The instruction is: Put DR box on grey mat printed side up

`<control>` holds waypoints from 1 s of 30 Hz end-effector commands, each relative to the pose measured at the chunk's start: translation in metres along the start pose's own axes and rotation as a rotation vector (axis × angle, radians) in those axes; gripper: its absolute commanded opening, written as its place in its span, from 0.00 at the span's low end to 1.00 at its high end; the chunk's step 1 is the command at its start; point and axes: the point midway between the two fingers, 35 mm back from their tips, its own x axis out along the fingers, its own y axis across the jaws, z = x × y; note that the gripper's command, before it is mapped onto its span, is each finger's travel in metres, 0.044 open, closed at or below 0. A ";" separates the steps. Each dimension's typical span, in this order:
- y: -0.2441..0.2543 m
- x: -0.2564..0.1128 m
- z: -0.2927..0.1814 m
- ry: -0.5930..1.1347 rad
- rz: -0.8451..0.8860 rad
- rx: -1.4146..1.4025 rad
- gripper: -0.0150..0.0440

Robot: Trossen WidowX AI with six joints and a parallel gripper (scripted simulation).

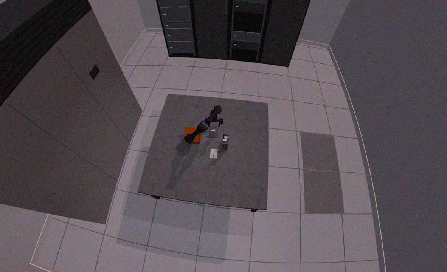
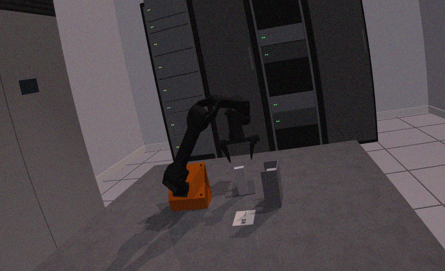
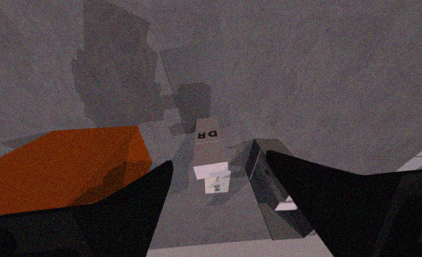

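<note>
The black arm arches toward the far right; its open, empty end effector points downward above the counter.

seemingly dark server racks behind

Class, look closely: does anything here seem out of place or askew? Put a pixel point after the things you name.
The DR box (image 1: 213, 130) (image 2: 239, 181) (image 3: 211, 151) looks odd: it stands upright beside the grey bin (image 1: 224, 146) (image 2: 270, 188) (image 3: 285, 225), print facing sideways, though it should face up.
</note>
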 end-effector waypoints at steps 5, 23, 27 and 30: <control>0.000 0.015 -0.003 0.048 0.008 -0.045 1.00; 0.000 0.043 -0.012 0.126 0.025 -0.121 1.00; 0.000 0.049 -0.014 0.142 0.029 -0.139 1.00; 0.000 0.051 -0.015 0.148 0.031 -0.145 1.00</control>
